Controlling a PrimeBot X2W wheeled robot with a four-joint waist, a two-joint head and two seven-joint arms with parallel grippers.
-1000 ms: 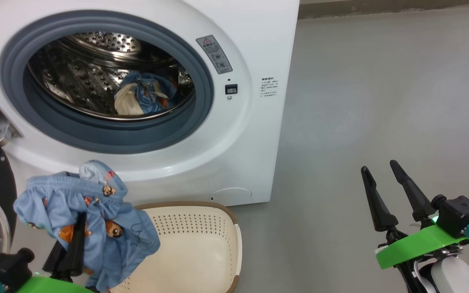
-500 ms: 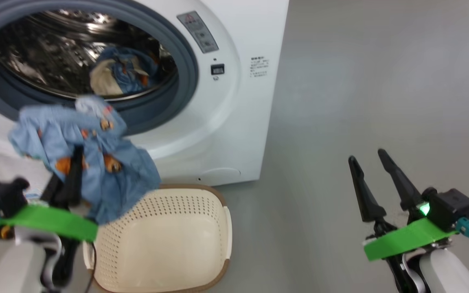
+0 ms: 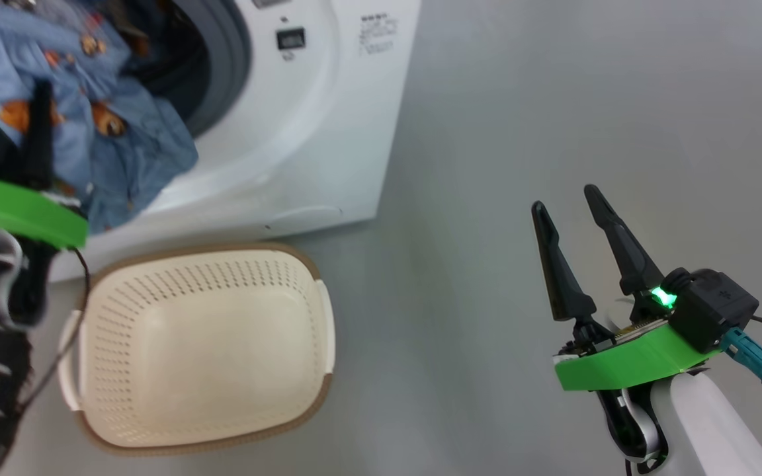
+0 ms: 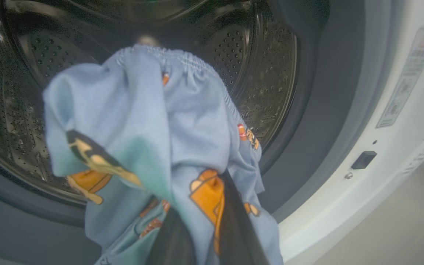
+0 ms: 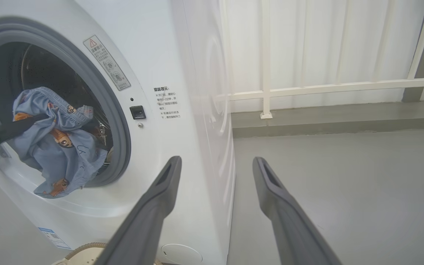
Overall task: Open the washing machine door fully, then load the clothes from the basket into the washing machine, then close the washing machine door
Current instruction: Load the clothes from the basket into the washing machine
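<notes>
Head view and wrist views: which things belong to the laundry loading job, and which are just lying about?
Job in hand:
washing machine
clothes, held by the left gripper at the drum opening
basket, empty

Just about:
white railing
grey floor
right gripper, open, holding nothing

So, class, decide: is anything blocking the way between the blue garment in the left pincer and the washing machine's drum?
Nothing visible does. The garment, clamped in the left pincer, hangs at the mouth of the grey gasket, with the open steel drum directly behind it.
</notes>
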